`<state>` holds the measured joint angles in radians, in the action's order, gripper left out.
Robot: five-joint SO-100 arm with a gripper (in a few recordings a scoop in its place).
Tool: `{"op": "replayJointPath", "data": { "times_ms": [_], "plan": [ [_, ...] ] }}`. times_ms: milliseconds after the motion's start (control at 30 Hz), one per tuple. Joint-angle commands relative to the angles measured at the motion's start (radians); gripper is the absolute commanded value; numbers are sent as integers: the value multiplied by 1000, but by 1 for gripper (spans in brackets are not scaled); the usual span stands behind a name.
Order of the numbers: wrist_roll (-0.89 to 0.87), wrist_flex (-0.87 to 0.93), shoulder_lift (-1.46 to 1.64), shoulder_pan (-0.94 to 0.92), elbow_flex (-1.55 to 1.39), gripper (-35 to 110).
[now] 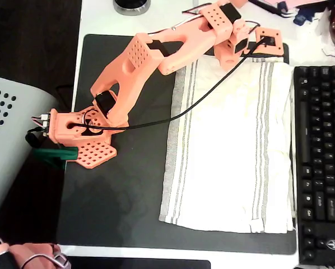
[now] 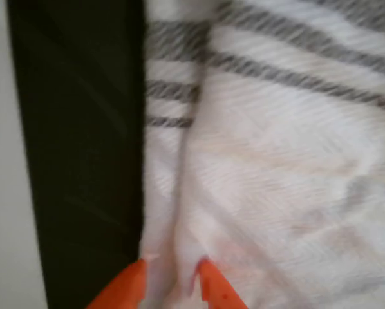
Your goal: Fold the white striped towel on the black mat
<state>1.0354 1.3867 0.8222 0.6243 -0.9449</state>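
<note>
At the bottom of the wrist view, the gripper (image 2: 170, 283) is seen with its two orange fingertips (image 2: 125, 286) narrowly parted, a raised fold of the towel (image 2: 276, 193) pinched between them at the cloth's edge. Beside it, the mat (image 2: 83, 148) runs up the left of the frame. In the overhead view, the towel (image 1: 229, 151) is spread on the right half of the mat (image 1: 117, 190), just beside the keyboard (image 1: 321, 162). The arm (image 1: 156, 61) is stretched from centre left to the towel's upper right corner.

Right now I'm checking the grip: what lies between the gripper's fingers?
In the wrist view, a raised fold of the towel sits between the gripper's orange fingertips, beside the mat.
</note>
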Motion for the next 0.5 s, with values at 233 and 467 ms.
{"op": "replayJointPath", "data": {
  "times_ms": [233,467],
  "plan": [
    [6,3,-9,15,41,13],
    [11,6,-6,-2,29,0]
  ]
}}
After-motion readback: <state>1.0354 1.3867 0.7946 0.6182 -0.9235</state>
